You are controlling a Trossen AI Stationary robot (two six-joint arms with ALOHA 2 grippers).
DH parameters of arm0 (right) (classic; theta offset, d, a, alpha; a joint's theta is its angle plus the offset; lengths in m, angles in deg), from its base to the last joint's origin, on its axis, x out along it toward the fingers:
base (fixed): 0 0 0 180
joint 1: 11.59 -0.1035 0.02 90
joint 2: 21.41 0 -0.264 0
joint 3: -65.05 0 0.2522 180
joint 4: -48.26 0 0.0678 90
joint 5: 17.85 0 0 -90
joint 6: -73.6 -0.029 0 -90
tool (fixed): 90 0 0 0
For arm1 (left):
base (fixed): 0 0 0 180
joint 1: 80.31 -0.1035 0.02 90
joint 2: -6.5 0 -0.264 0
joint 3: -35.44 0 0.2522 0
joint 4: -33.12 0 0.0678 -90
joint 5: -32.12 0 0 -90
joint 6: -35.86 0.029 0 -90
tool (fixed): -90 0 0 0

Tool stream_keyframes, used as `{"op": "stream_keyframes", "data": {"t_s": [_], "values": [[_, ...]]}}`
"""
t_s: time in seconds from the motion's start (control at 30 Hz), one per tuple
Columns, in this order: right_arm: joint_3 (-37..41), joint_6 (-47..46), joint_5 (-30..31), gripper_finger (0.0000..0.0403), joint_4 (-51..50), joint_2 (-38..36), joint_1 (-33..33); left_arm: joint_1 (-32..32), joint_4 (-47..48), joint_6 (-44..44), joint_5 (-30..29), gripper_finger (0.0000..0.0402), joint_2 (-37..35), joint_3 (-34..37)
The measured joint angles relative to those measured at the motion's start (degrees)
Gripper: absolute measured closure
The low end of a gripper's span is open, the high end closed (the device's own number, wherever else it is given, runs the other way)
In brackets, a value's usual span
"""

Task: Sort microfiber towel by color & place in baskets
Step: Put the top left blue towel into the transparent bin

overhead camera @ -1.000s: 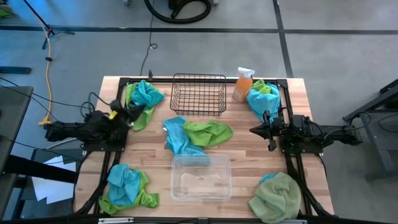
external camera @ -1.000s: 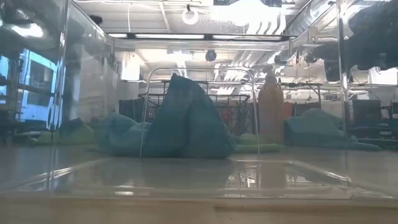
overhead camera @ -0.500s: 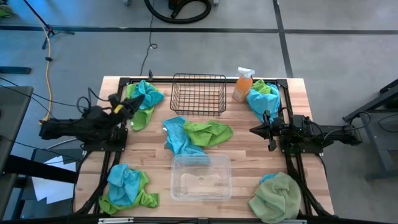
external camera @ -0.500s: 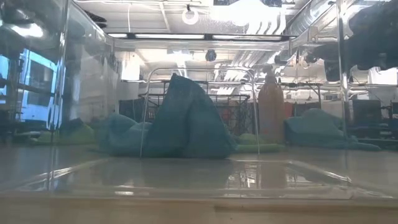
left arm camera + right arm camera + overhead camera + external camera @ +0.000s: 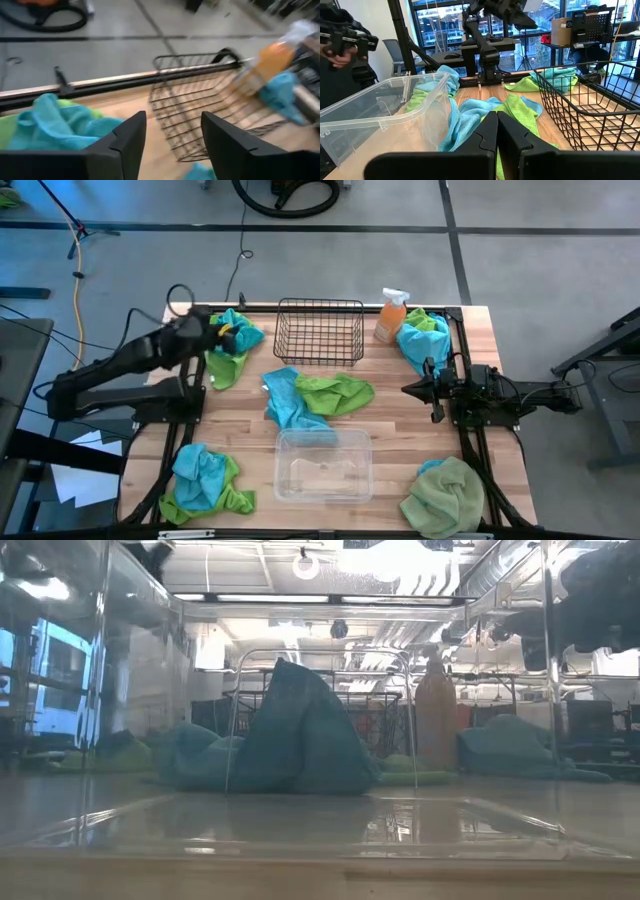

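Turquoise and lime microfiber towels lie in heaps: far left (image 5: pixel 238 338), centre (image 5: pixel 312 396), near left (image 5: pixel 205 480) and far right (image 5: pixel 420 335). A pale sage towel (image 5: pixel 445 496) lies near right. The black wire basket (image 5: pixel 320 330) stands at the far middle, and the clear tub (image 5: pixel 323 465) stands at the near middle. My left gripper (image 5: pixel 228 334) hovers open over the far-left heap; its wrist view shows nothing between its fingers (image 5: pixel 125 145) and that heap's turquoise towel (image 5: pixel 60 127) below. My right gripper (image 5: pixel 410 389) waits shut at the right, level with the centre heap.
An orange spray bottle (image 5: pixel 391 315) stands right of the wire basket. Black frame rails run along the table's left and right sides (image 5: pixel 462 360). Bare wood shows between the centre heap and the right rail. A person (image 5: pixel 340 35) stands beyond the table's near-left corner.
My left arm has swung from the table's left edge toward the far edge. Its gripper now hangs over the far-left towel heap. The towels have kept their places.
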Motion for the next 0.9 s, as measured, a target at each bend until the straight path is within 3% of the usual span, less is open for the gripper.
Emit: {"op": "stream_keyframes", "data": {"t_s": [0.17,0.37,0.5,0.7,0.9], "values": [[0.0,0.0,0.0,0.0402,0.0,0.0,0.0,-7.5,2.3,0.4,5.5,0.02,9.7,-4.3],[0.0,0.0,0.0,0.0402,0.0,0.0,0.0,-15.6,9.8,0.1,14.2,0.0195,22.6,-14.1],[0.0,0.0,0.0,0.0402,0.0,0.0,0.0,-19.4,15.8,3.2,14.1,0.0195,29.4,-19.5],[0.0,0.0,0.0,0.0402,0.0,0.0,0.0,-24.3,22.0,0.1,13.6,0.0195,35.0,-19.7],[0.0,0.0,0.0,0.0402,0.0,0.0,0.0,-26.2,17.2,-3.6,15.4,0.0195,38.2,-14.8]]}}
